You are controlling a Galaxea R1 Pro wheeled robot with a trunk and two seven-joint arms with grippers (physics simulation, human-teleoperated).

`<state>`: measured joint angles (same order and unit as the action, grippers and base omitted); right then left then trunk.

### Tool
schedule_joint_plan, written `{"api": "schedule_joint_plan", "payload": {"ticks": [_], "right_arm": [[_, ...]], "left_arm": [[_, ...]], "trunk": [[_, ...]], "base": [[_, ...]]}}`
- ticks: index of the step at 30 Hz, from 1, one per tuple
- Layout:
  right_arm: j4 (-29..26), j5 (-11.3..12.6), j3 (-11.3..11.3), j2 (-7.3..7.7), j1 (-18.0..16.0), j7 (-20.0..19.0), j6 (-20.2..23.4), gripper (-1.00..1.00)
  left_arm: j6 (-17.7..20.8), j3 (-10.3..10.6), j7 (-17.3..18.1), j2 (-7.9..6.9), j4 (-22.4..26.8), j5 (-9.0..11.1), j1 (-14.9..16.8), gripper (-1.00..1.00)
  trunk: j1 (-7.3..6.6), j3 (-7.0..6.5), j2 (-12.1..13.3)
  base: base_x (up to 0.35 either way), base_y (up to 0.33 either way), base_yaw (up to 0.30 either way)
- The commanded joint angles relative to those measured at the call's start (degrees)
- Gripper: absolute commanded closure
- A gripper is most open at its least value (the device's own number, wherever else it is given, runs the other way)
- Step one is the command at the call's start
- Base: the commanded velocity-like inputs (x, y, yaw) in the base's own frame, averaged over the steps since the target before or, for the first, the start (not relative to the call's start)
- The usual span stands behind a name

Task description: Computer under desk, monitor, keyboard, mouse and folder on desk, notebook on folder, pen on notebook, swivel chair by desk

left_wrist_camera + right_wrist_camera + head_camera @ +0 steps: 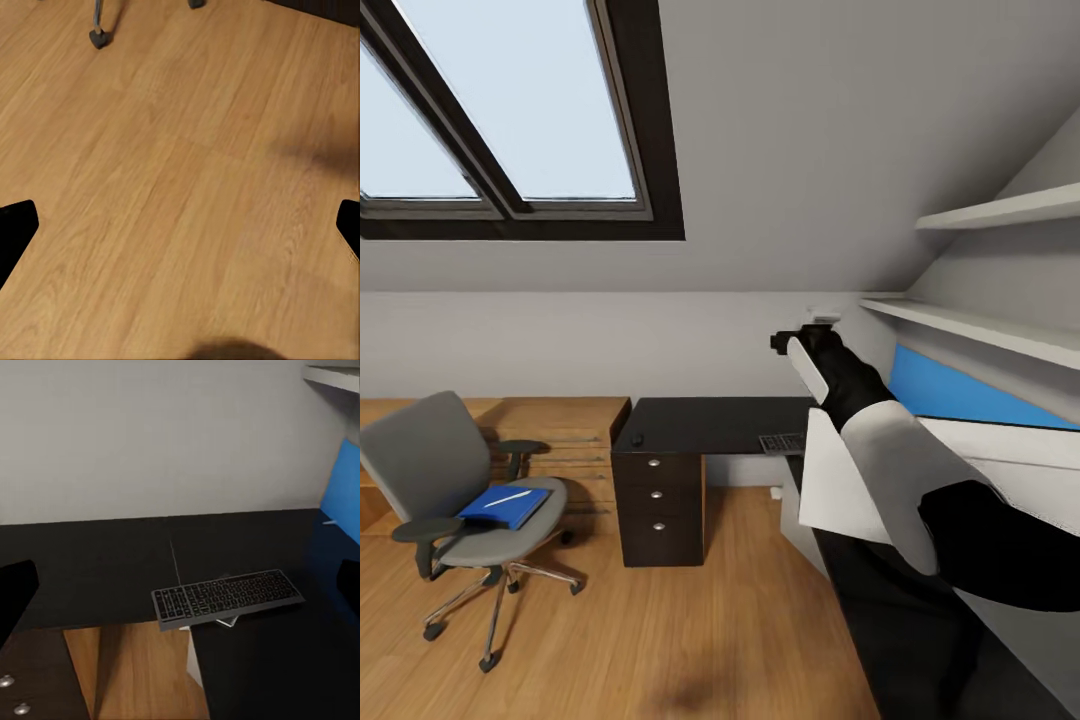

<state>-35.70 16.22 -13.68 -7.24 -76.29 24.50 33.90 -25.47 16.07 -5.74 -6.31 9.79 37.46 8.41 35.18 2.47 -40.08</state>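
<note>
The keyboard [227, 598] lay on the desk [710, 425], at the inner corner where its two wings meet, with one long edge hanging a little over the front edge. In the head view a small dark lump near the left end of the desk, above the drawers, was probably the mouse [637, 438], well apart from the keyboard, so that pairing did not look settled. No monitor or computer could be made out, so those steps could not be judged.

The folder [506, 506] was lying on the seat of the swivel chair [465, 500], with the pen [508, 497] lying across it; whether the notebook was between them was too small to tell. The chair stood on the wooden floor [180, 195] to the left of the desk, near it but apart, in front of a light wooden cabinet [560, 430]. By this reading the folder, notebook and pen stack was yet to be moved, and the chair was yet to be drawn up.

The three drawers [657, 494] in the desk were shut, so their contents were hidden.

The right gripper [180, 585] hung above the desk facing the keyboard, its fingers spread wide and holding nothing. The left gripper [180, 225] pointed down at bare floor, likewise spread wide and empty.
</note>
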Motion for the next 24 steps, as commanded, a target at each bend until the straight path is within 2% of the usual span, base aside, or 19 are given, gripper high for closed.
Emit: {"api": "schedule_joint_plan", "payload": {"ticks": [1, 4, 6, 8, 9, 12, 20, 21, 23, 24], "right_arm": [[0.47, 0.51, -0.3, 0.05, 0.43, 0.59, -0.57, -1.0], [0.73, 0.36, -0.3, 0.38, 0.84, 0.69, -1.1, -1.0], [0.56, 0.43, -0.3, 1.64, 0.96, 0.83, -1.15, -1.0], [0.03, 0.48, -0.3, 2.03, 1.01, 1.12, -1.15, -1.0], [-0.7, 0.55, -0.11, 2.71, 1.05, 3.12, -1.13, -1.0], [-0.87, 0.56, 0.14, 2.93, 1.05, 4.22, -1.09, -1.0], [-3.13, 0.6, 0.71, 3.16, 1.05, 6.12, 0.07, -1.0], [-5.84, 0.58, 1.14, 5.95, 0.98, 5.69, 12.02, -1.0], [-7.99, 0.57, 1.22, 8.89, 0.88, 4.8, 16.22, -1.0], [-7.05, 0.57, 1.27, 15.03, -0.93, -0.96, 21.31, -1.0]], "left_arm": [[-0.56, 0.52, -0.5, -0.02, 0.05, 0.0, 0.03, -1.0], [-2.6, 0.56, -0.52, -0.02, 0.05, 0.05, 0.03, -1.0], [-3.28, 0.58, -0.5, -0.02, 0.05, 0.07, 0.03, -1.0], [-3.4, 0.56, -0.5, -0.02, 0.05, 0.07, 0.03, -1.0], [-3.51, 0.62, -0.5, -0.02, 0.05, 0.07, 0.03, -1.0], [-3.47, 0.63, -0.5, 0.02, 0.05, 0.07, 0.03, -1.0], [-3.44, 0.55, -0.58, -0.02, -0.02, 0.07, 0.03, -1.0], [-3.47, 0.6, -0.94, 0.02, -0.03, 0.07, 0.03, -1.0], [-3.51, 0.65, -1.04, 0.05, -0.02, 0.07, 0.03, -1.0], [-3.53, 0.64, -1.1, 0.02, -0.02, 0.07, 0.03, -1.0]], "trunk": [[0.05, 0.1, -0.09], [0.05, 0.1, -0.09], [0.05, 0.1, -0.09], [0.05, 0.1, -0.09], [0.05, 0.1, -0.09], [0.05, 0.1, -0.09], [0.05, 0.1, -0.09], [0.05, 0.1, -0.09], [0.05, 0.1, -0.09], [0.05, 0.1, -0.09]], "base": [[0.327, 0.0, 0.0], [0.33, 0.0, 0.0], [0.332, 0.0, 0.0], [0.332, 0.0, 0.0], [0.322, 0.0, 0.0], [0.217, 0.0, 0.0], [0.024, 0.0, 0.0], [0.0, 0.0, 0.0], [0.0, 0.0, 0.0], [0.0, 0.0, 0.0]]}}
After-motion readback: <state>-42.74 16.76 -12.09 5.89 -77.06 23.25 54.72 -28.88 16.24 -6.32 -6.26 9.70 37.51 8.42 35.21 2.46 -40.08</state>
